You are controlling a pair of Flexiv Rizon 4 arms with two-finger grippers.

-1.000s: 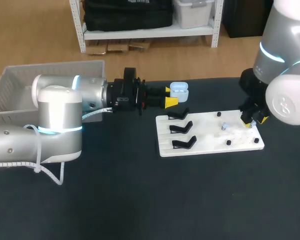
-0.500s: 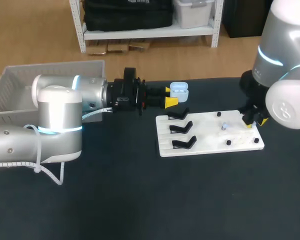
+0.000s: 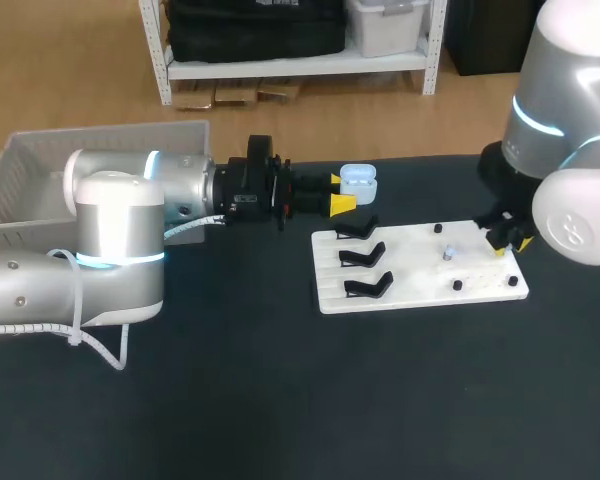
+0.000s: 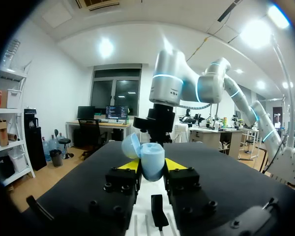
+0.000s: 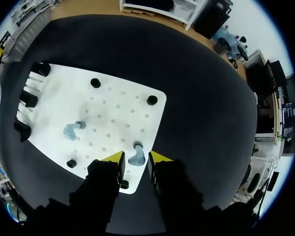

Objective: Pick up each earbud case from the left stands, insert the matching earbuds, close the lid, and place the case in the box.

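The box (image 3: 40,160) sits at the table's far left corner, well apart from the work and behind your left arm. On the right side lies the white board (image 3: 410,282), with three black stands (image 3: 363,256) along its left edge, all of them bare.

The earbud case (image 4: 151,158) is off the board, held in the air just beyond the stands. Your left gripper (image 3: 338,192) is clamped on it, one yellow tip on each side of the lower shell. The lid (image 4: 130,146) stands open, tipped toward one finger. The shell's long axis looks to run across the fingers' closing line, but you cannot tell exactly which way the cavity faces. Expect a light, stiff, smooth plastic shell that can twist in the pinch. Keep hold low on the body and clear of the hinge, which is the weak part.

Smallest are the two earbuds. The near earbud (image 5: 135,153) lies on the board's edge between the tips of your right gripper (image 5: 136,158). Those tips stand narrow, and a sliver of board seems to show on each side, so judge it straddled but not yet pinched. Its long axis seems to run ahead and back along the gap, so the fingers close across its narrow width. It is tiny, light and slick, so take it at the bulb, not the stem. The second earbud (image 5: 72,131) rests mid-board, its stem angled away from the stands.
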